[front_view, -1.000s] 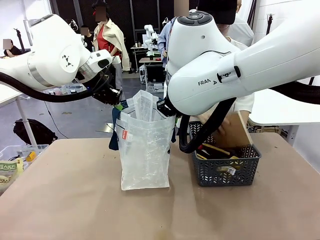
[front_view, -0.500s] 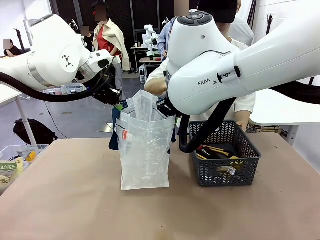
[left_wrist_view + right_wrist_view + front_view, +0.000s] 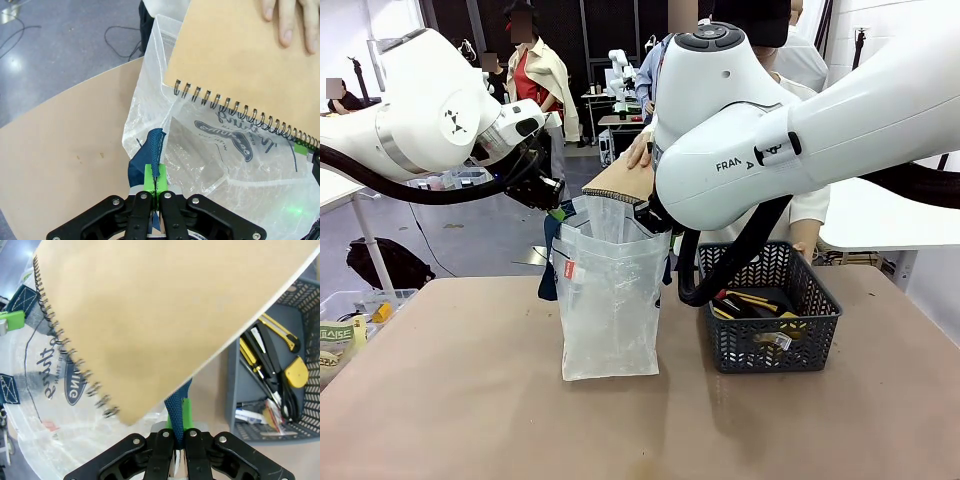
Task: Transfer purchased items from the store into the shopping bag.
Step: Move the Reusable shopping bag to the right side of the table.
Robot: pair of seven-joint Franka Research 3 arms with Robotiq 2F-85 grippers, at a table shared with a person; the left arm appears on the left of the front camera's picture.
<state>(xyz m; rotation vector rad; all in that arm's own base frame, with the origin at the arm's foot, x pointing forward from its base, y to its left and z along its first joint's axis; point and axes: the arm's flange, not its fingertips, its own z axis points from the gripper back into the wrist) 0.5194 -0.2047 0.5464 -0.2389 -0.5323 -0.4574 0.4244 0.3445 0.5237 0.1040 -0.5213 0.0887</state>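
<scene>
Above the shopping bag (image 3: 610, 300), a person's hand (image 3: 292, 20) holds a spiral notebook (image 3: 240, 65) with its wire edge at the open mouth; I judge it is not yet inside. Right of the bag on the bench (image 3: 470, 400), the store (image 3: 770, 335) contains several yellow and black items (image 3: 272, 355), so much of the transfer seems left. At the bag's left edge the left claw (image 3: 155, 181) is fully closed on a dark blue strap handle (image 3: 154, 147). At its right edge the right claw (image 3: 180, 417) pinches the other handle (image 3: 176, 402) likewise.
</scene>
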